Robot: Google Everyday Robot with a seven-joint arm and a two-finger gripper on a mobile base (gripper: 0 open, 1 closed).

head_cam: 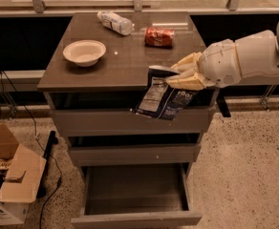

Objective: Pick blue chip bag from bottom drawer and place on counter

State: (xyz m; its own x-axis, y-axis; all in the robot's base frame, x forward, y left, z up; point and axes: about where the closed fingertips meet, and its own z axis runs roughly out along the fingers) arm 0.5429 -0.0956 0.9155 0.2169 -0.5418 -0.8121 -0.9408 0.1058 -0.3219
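My gripper (177, 75) comes in from the right and is shut on the top edge of the blue chip bag (162, 99). The bag hangs down in front of the counter's front edge, its lower part over the top drawer's front. The counter (125, 61) is the glossy grey-brown top of the cabinet. The bottom drawer (135, 194) is pulled open below and shows a bare grey tray.
On the counter stand a white bowl (84, 52) at the left, a clear plastic bottle (114, 22) lying at the back and a crushed red can (159, 36) at the back right. A cardboard box (8, 185) sits on the floor at the left.
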